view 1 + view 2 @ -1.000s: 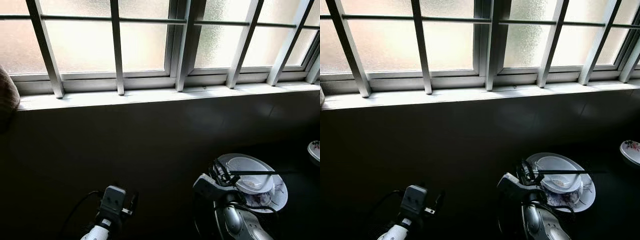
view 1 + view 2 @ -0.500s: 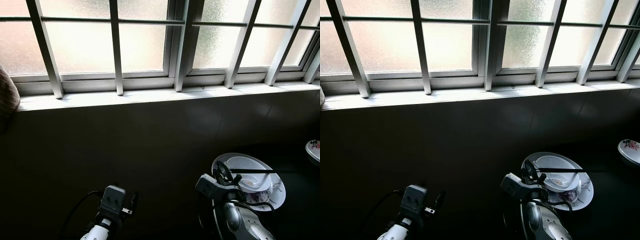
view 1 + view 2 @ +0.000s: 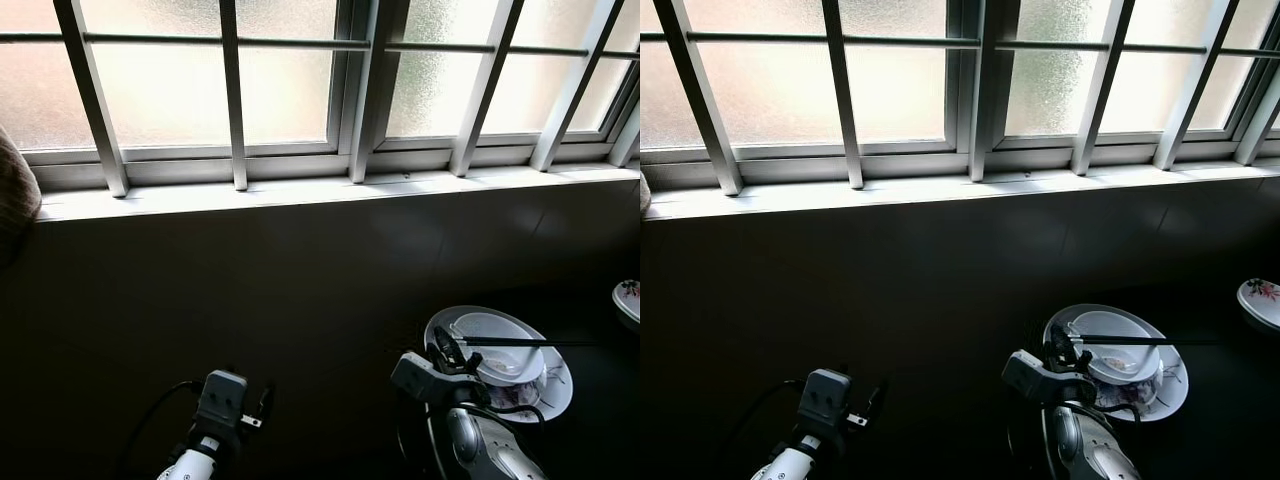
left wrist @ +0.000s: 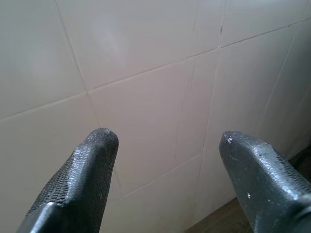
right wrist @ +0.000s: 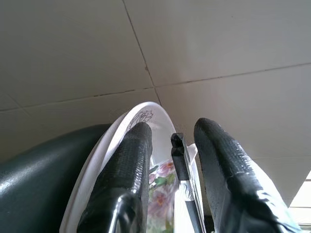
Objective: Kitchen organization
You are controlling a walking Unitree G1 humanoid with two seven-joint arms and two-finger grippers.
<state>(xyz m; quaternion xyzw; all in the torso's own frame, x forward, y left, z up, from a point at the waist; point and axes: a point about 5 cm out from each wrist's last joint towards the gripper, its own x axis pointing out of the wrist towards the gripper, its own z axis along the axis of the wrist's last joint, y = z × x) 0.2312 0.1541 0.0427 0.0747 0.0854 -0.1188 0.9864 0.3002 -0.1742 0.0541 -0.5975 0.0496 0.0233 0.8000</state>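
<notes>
A: Where on the right?

B: Low and near, right end effector (image 5: 173,127) at the left rim of the white floral plate (image 3: 560,385), on the dark desk (image 3: 610,420) below the window.

A: Spread or pressed together?

B: Spread a little, with one black finger (image 5: 131,155) over the plate's rim and the other just beside it. Straddling the near end of a thin black stick (image 3: 530,343), with a visible gap on each side. Not clamped on it, as far as can be seen.

A: And on the plate?

B: Carrying a white bowl (image 3: 490,330), set toward the back half. Stick lying level across the bowl's top, pointing right, past the plate's edge. Something pale inside the bowl, too dim to name.

A: On the left?

B: Left end effector (image 4: 167,138) low and near, well apart from the plate. Fingers wide apart, holding nothing, facing pale wall tiles (image 4: 146,58).

A: Anything else?

B: Farther right, at the edge of the scene, a small floral dish (image 3: 630,300), well apart from the plate. Far above, a bright window sill (image 3: 300,190) under frosted panes with slanted white bars. At the far left edge, a brown rounded shape (image 3: 15,195), too cropped to identify.
</notes>
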